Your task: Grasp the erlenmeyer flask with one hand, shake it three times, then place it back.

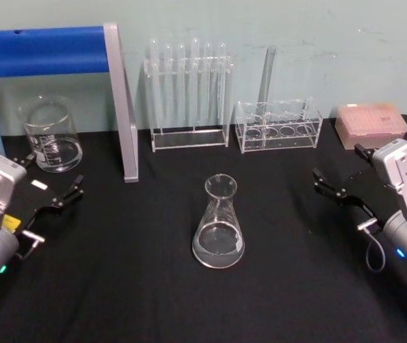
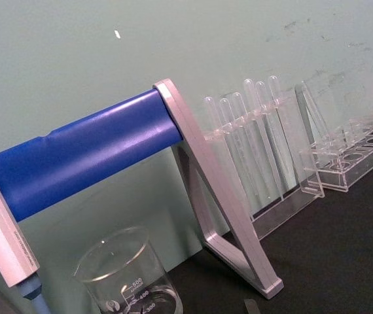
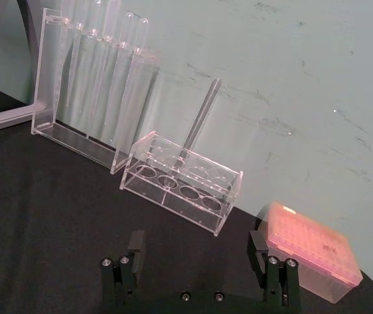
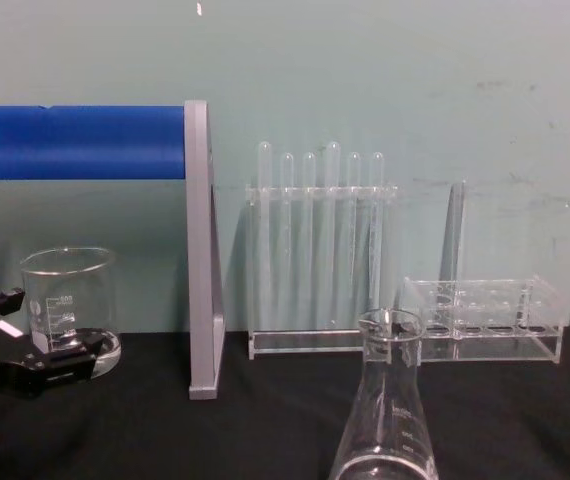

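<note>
Erlenmeyer flask (image 1: 218, 227) stands upright, near-centre on the worktop (image 1: 118, 293), nothing touching it. My left end effector (image 1: 48, 180) and right end effector (image 1: 344, 169) flank it, well apart, both spread wide, empty. I judge the grasp, shakes and return all pending.

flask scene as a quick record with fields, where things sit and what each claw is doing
flask: upright, mid table, nothing touching it
left claw: open, left side, robot's side of the beaker
right claw: open, right side, near the pink box
back row: blue stand, tall tube rack, low rack
task state: flask not yet grasped
</note>
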Controlling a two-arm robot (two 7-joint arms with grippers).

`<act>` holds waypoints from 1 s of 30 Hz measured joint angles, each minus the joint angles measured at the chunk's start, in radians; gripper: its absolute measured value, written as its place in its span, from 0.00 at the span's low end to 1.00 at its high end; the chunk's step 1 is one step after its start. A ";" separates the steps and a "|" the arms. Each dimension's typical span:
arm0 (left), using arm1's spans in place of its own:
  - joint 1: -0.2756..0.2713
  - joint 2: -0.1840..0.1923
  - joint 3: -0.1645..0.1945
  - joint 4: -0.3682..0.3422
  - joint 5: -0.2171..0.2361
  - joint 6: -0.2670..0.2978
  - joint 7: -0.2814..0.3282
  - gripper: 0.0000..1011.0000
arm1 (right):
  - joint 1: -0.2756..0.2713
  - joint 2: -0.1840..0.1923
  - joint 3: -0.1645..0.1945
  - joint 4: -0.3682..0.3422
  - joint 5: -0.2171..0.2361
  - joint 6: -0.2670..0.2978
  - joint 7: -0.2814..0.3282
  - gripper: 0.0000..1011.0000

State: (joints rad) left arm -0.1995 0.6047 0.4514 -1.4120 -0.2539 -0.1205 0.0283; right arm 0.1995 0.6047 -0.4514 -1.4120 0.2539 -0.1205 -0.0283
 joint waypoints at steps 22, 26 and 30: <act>0.000 0.000 0.000 0.000 0.000 0.000 0.000 0.99 | 0.000 0.000 0.000 0.000 0.000 0.000 0.000 0.99; 0.000 0.000 0.000 0.000 0.000 0.000 0.000 0.99 | 0.000 0.000 0.000 0.000 0.000 0.000 0.000 0.99; 0.000 0.000 0.000 0.000 0.000 0.000 0.000 0.99 | 0.000 0.000 0.000 0.000 0.000 0.000 0.000 0.99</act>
State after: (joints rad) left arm -0.1995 0.6047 0.4514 -1.4120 -0.2539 -0.1205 0.0283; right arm 0.1995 0.6047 -0.4514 -1.4120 0.2539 -0.1205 -0.0283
